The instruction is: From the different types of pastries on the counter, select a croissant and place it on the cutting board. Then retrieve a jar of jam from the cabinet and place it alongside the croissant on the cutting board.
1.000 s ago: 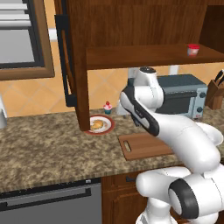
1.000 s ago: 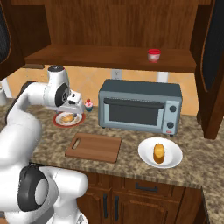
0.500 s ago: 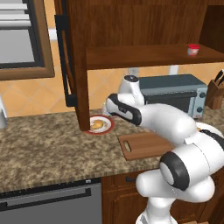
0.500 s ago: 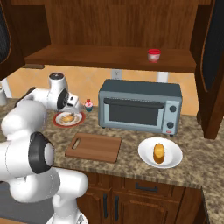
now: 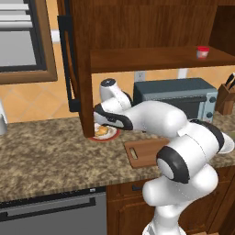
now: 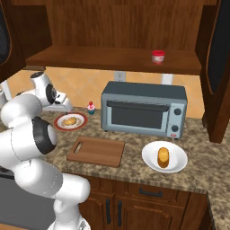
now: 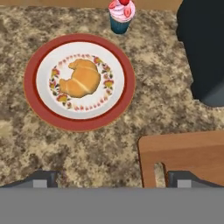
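Hand view: your gripper point(image 7: 112, 177) hangs over the counter point(image 7: 144, 70), jaws wide apart, nothing btwn them. Croissant point(image 7: 82, 78) sits on red-rimmed plate point(image 7: 31, 83), cutting board point(image 7: 188, 153) beside it; jam jar point(image 6: 157, 56) on cabinet shelf point(image 6: 90, 57).

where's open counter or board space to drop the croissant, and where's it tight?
The whole cutting board is bare. Open counter runs in front of it, and between it and the white plate holding the oblong pastry. It is tight behind the board: the red-rimmed plate with the croissant, the cupcake and the toaster oven sit close together.
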Motion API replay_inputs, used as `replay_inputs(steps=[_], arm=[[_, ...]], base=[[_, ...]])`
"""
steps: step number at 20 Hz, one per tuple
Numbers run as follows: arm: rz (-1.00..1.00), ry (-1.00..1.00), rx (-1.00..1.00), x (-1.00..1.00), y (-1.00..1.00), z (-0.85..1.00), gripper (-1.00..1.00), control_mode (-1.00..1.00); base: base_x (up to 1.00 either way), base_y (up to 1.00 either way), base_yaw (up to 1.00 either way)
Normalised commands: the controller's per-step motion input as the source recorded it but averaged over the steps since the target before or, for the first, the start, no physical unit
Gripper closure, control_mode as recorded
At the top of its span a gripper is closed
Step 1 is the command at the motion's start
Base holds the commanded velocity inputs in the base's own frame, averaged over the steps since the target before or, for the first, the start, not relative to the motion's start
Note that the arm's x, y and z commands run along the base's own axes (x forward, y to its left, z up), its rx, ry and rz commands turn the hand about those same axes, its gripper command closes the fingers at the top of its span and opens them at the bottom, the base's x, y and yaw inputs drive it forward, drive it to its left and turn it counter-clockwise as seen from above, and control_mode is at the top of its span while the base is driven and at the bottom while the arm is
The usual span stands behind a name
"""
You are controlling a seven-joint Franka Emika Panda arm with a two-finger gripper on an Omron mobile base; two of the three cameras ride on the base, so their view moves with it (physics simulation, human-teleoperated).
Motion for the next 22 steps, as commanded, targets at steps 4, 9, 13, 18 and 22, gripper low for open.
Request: replay_inputs(steps=[4, 9, 13, 18, 22], arm=[[-0.01, 0.0, 0.4, 0.36, 0.0, -0.22, -1.0, -1.0], [-0.01, 0.0, 0.02, 0.19, 0.0, -0.33, -1.0, -1.0], [-0.02, 0.0, -0.14, 0.26, 0.0, -0.36, -1.0, -1.0], [-0.04, -0.05, -0.01, 0.53, 0.0, -0.15, -1.0, -1.0], [-0.02, -0.04, 0.0, 0.42, 0.08, -0.14, -1.0, -1.0]], base=[[0.0, 0.0, 0.0], [0.0, 0.0, 0.0], [0.0, 0.0, 0.0], [0.0, 0.0, 0.0], [0.0, 0.0, 0.0]])
